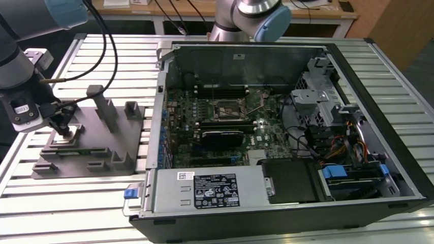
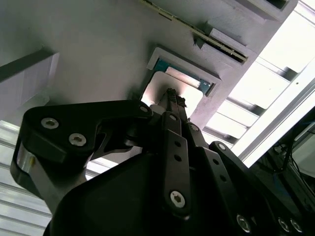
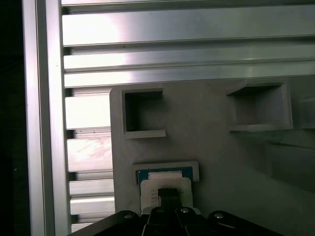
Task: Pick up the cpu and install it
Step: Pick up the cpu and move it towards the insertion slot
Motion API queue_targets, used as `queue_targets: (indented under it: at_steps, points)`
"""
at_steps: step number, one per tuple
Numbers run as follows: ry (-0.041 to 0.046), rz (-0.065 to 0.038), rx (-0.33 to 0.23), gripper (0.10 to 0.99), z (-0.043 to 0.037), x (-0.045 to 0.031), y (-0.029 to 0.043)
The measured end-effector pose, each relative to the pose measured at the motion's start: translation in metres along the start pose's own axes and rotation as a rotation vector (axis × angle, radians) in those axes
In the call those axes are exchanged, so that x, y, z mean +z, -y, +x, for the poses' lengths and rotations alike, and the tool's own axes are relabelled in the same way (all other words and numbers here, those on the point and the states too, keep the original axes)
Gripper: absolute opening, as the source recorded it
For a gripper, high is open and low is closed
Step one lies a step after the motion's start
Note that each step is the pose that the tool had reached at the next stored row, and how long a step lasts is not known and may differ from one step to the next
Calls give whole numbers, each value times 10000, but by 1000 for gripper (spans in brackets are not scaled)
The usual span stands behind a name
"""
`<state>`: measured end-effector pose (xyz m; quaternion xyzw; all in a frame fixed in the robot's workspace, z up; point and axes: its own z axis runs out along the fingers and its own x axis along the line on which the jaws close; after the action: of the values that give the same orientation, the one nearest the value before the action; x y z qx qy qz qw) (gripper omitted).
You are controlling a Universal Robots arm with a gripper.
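Note:
The cpu point(image 1: 68, 138) is a small pale square chip lying flat in a raised pocket near the exterior view's left edge of the grey fixture point(image 1: 101, 147). My gripper point(image 1: 63, 131) stands straight above it, shut, its narrow tip down on the chip's top. In both wrist views the black fingers converge to a point on the cpu point(image 2: 192, 98) point(image 3: 165, 179), which sits inside its frame with a blue-green edge showing. The gripper point(image 2: 170, 93) point(image 3: 167, 192) hides part of the chip. The fixture point(image 3: 211, 147) also has open square pockets.
An open computer case point(image 1: 400, 168) lies to the exterior view's right of the fixture, its motherboard socket point(image 1: 227, 109) exposed between black modules. A second arm point(image 1: 251, 15) stands behind the case. Upright posts point(image 1: 105, 109) rise from the fixture. The slatted aluminium table point(image 1: 74, 203) surrounds everything.

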<state>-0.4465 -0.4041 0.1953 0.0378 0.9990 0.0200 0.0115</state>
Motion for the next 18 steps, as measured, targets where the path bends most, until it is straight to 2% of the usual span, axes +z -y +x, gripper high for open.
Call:
queue_targets:
  at_steps: [5,6,7,8,11,12,14,15,17,18]
  points:
    - [0,3,0,106,0,0,0]
    - [0,4,-1,114,0,0,0]
    - [0,4,0,165,0,0,0]
    - [0,4,0,165,0,0,0]
    - [0,6,-1,349,0,0,0]
    - [1,7,-1,349,0,0,0]
    - [1,8,-1,467,0,0,0]
    - [1,9,-1,467,0,0,0]
    - [1,10,-1,584,0,0,0]
    - [1,10,-1,584,0,1,0]
